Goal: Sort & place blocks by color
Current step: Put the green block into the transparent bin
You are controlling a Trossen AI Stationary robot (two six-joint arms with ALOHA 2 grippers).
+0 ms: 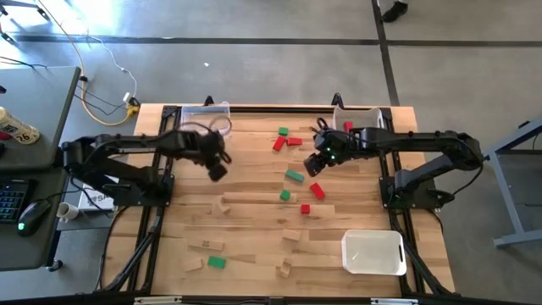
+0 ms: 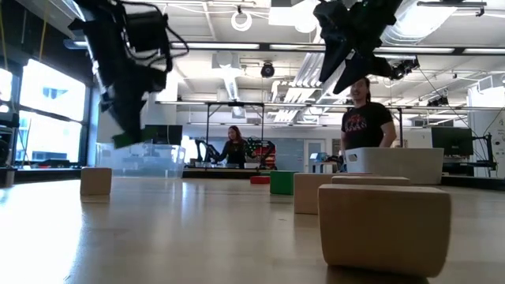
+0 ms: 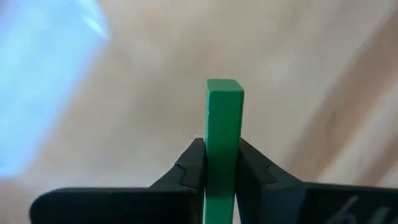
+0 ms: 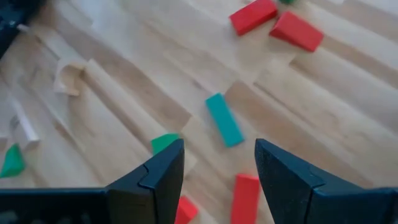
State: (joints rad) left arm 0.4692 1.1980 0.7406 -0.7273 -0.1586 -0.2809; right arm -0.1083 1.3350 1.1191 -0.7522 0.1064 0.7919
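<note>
My left gripper (image 1: 218, 169) (image 3: 222, 165) is over the table's left half, shut on a green bar block (image 3: 224, 124) and raised above the wood in the low view (image 2: 126, 136). My right gripper (image 1: 318, 161) (image 4: 219, 162) hovers open over the centre-right. Below it lie a green bar (image 4: 224, 119), red blocks (image 4: 253, 15) (image 4: 245, 196) and a green piece (image 4: 163, 143), all flat on the table. More red blocks (image 1: 278, 144), green blocks (image 1: 294, 175) (image 1: 217, 262) and plain wood blocks (image 1: 290, 235) lie scattered. My left gripper pinches the green bar between its two fingers (image 3: 189, 165) on the bar's long side faces (image 3: 214, 155). The bar's free end (image 3: 224, 87) sticks out past the fingertips. The fingers point down, and the bar (image 2: 126, 140) is lifted clear of the table.
A clear bin (image 1: 206, 110) stands at the far left edge, a white bin (image 1: 356, 114) at the far right and another white bin (image 1: 373, 252) near right. Wood blocks (image 2: 384, 225) stand close to the low camera. Two people (image 2: 364, 110) are in the room behind.
</note>
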